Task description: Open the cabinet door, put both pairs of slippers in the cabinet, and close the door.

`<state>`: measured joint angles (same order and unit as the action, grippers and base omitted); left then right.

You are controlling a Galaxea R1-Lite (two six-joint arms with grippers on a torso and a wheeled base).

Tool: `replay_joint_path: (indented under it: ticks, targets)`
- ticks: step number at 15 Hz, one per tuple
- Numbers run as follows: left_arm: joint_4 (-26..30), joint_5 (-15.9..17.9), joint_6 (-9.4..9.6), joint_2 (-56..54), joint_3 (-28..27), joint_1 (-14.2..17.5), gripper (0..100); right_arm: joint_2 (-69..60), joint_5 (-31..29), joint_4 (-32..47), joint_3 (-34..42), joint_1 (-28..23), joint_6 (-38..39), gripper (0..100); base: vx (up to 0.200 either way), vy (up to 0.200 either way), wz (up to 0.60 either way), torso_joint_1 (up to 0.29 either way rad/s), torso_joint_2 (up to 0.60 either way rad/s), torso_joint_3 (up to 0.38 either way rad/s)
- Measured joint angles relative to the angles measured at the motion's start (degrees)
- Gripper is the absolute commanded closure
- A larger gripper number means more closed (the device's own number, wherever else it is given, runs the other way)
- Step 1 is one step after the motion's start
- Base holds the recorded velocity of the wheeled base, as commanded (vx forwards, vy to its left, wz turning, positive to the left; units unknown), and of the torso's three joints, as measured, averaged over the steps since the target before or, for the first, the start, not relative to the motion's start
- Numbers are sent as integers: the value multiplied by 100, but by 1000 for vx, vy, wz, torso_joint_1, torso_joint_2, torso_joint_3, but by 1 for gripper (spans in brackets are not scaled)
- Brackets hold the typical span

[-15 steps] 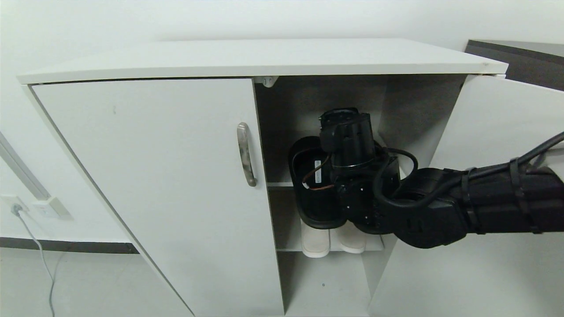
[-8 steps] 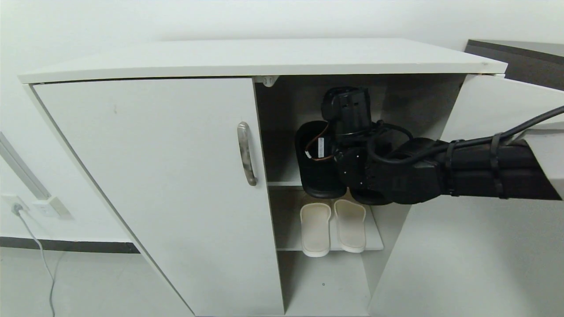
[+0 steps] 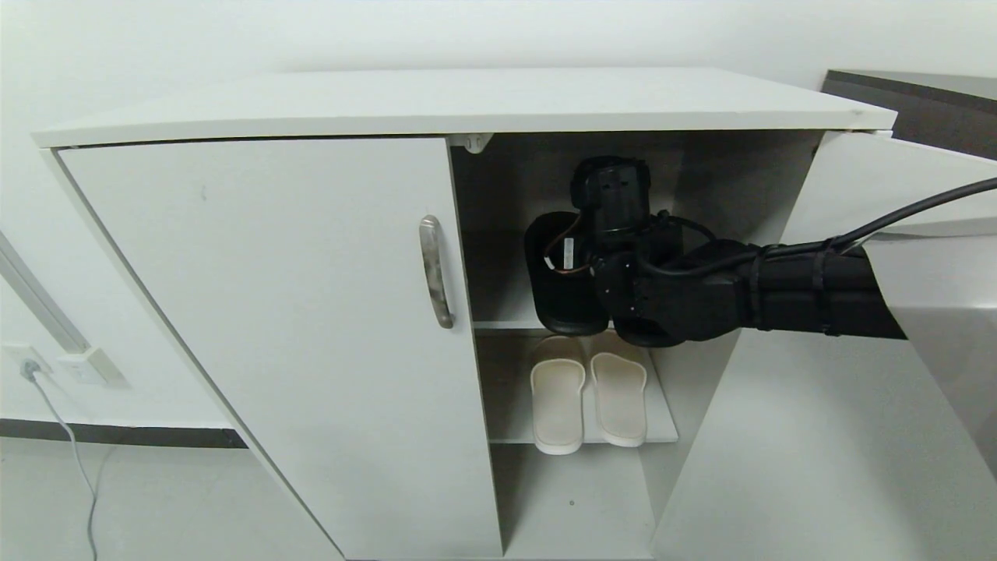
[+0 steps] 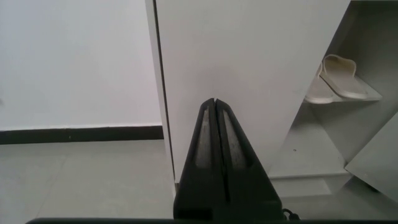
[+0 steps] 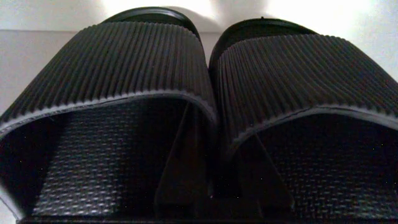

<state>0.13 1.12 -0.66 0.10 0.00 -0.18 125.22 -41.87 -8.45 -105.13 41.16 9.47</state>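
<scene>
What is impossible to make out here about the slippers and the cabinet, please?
- Whether the black slippers touch the upper shelf: head view, the slippers and right arm cover the contact.
- White slippers' toes: head view, behind the black slippers and arm.
- Open door's outer face: head view, turned away, cut by the right edge.

The white cabinet [image 3: 467, 101] has its left door [image 3: 273, 327] shut and its right door [image 3: 779, 467] swung wide open. The black slippers [image 3: 562, 273], ribbed across the straps, sit side by side at the upper shelf [image 3: 498, 326], heels past its front edge. The white slippers [image 3: 588, 393] lie paired on the lower shelf [image 3: 662, 427].
</scene>
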Motion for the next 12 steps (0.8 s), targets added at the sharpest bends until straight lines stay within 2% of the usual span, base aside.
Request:
replay_joint_path:
  ticks: [12]
  targets:
    - [2, -1, -12, 0, 0, 0, 100, 199, 49, 24, -107, -65, -4, 100, 0, 0, 0, 0, 0, 0]
